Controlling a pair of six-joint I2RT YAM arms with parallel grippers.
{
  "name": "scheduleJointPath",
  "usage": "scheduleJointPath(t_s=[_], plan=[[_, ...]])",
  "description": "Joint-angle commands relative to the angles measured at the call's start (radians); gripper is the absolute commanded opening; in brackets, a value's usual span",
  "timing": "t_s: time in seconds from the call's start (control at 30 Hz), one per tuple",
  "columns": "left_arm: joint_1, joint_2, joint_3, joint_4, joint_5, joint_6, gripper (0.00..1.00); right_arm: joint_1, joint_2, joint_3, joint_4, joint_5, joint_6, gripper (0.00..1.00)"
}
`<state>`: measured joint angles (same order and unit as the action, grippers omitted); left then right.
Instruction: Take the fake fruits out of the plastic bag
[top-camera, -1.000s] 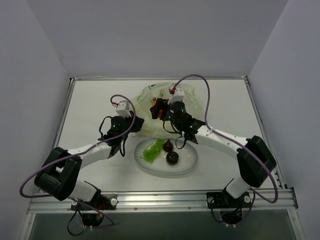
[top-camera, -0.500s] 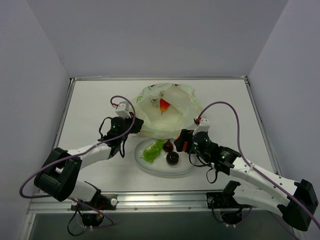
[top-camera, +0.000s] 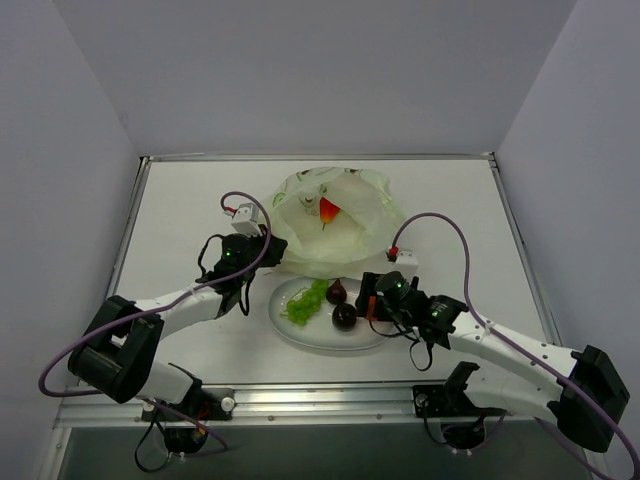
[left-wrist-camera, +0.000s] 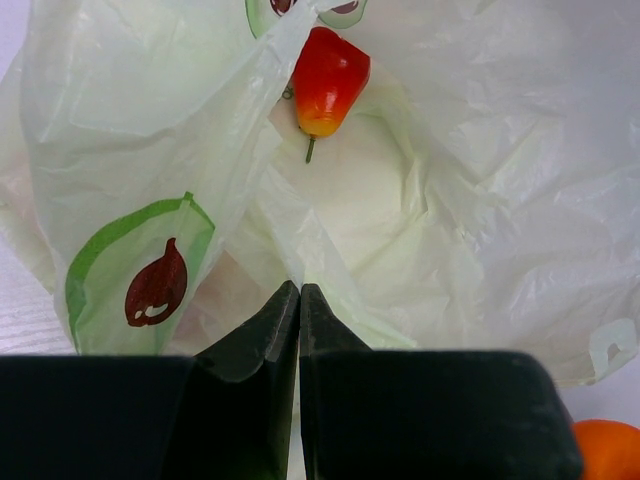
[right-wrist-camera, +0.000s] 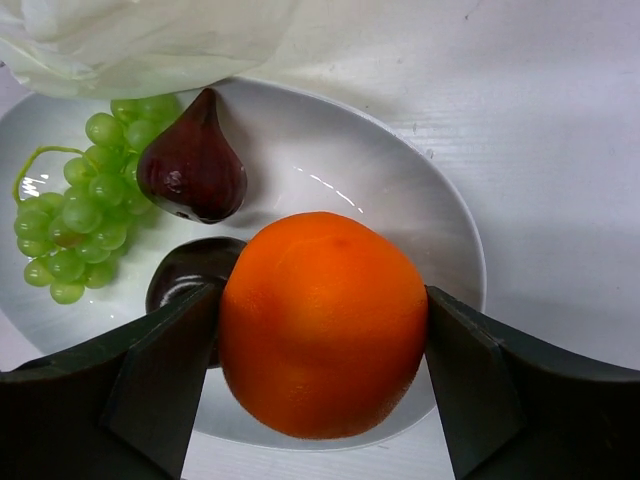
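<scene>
While the left gripper (left-wrist-camera: 299, 303) pinches the bag (left-wrist-camera: 480, 200) at its left edge, the right gripper (right-wrist-camera: 320, 350) clamps the orange (right-wrist-camera: 325, 300) just above the plate (right-wrist-camera: 400, 195), beside the dark fruit (right-wrist-camera: 190, 170), so the drop appears to lie straight down.

Robot lab test cell — a bench rig, not a home or kitchen.

A white table (top-camera: 180, 200) is boxed in by bare pale walls (top-camera: 300, 70) on its left, far and right sides. Along its near edge runs an aluminium rail (top-camera: 320, 400) with two white-and-black robot arms (top-camera: 170, 310) bolted to it, and purple cables (top-camera: 435, 214) loop above the table top. The things on the table are staged props — a white plate (top-camera: 378, 322) by its near edge holding glossy plastic grapes (top-camera: 305, 300), a thin printed bag (top-camera: 365, 215) toward its far side, and a fake orange (right-wrist-camera: 322, 322) held just above the table.
</scene>
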<state>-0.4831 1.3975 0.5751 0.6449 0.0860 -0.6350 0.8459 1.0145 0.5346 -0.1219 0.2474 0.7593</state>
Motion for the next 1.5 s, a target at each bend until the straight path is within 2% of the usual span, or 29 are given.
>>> scheduleJointPath(t_s=[0.0,0.13,0.27,0.3,0.33,0.43,0.53,0.67,0.8,0.9,0.93,1.03,1.1,1.2,1.33,1.47], plan=[[0.000,-0.032,0.022,0.036,0.004,0.015,0.02,0.001,0.004,0.053,-0.018,0.038,-0.003,0.77],[0.000,-0.038,0.019,0.033,0.003,0.017,0.02,0.001,0.036,0.131,-0.054,0.046,-0.024,0.83],[0.000,-0.049,0.019,0.025,-0.003,0.021,0.02,0.001,0.065,0.224,-0.082,0.039,-0.072,0.83],[0.000,-0.051,0.019,0.024,-0.006,0.021,0.02,0.001,0.065,0.261,-0.082,0.039,-0.095,0.77],[0.000,-0.054,0.017,0.024,-0.006,0.021,0.02,0.001,0.070,0.283,-0.081,0.044,-0.107,0.57],[0.000,-0.055,0.016,0.029,-0.002,0.020,0.02,0.001,0.108,0.358,-0.029,0.107,-0.162,0.16],[0.001,-0.057,0.016,0.024,-0.006,0.023,0.02,0.001,0.218,0.421,0.094,0.119,-0.233,0.06],[0.000,-0.055,0.017,0.022,-0.003,0.023,0.02,-0.018,0.447,0.523,0.254,0.139,-0.333,0.02],[0.000,-0.048,0.019,0.027,0.004,0.021,0.02,-0.060,0.643,0.633,0.401,0.178,-0.385,0.06],[0.000,-0.048,0.019,0.027,0.001,0.021,0.02,-0.134,0.780,0.699,0.462,0.165,-0.356,0.20],[0.000,-0.048,0.020,0.027,0.001,0.023,0.02,-0.151,0.811,0.709,0.478,0.159,-0.348,0.35],[0.000,-0.042,0.019,0.029,0.004,0.018,0.02,-0.194,0.915,0.775,0.498,0.142,-0.333,0.63],[0.000,-0.034,0.020,0.036,0.011,0.014,0.02,-0.221,0.981,0.823,0.498,0.136,-0.324,0.70],[0.000,-0.025,0.022,0.041,0.014,0.014,0.02,-0.251,1.047,0.863,0.507,0.098,-0.310,0.72],[0.000,-0.019,0.023,0.039,0.020,0.011,0.02,-0.269,1.131,0.947,0.505,0.083,-0.305,0.80],[0.000,-0.008,0.025,0.044,0.023,0.008,0.02,-0.277,1.188,1.004,0.519,0.044,-0.296,0.81]])
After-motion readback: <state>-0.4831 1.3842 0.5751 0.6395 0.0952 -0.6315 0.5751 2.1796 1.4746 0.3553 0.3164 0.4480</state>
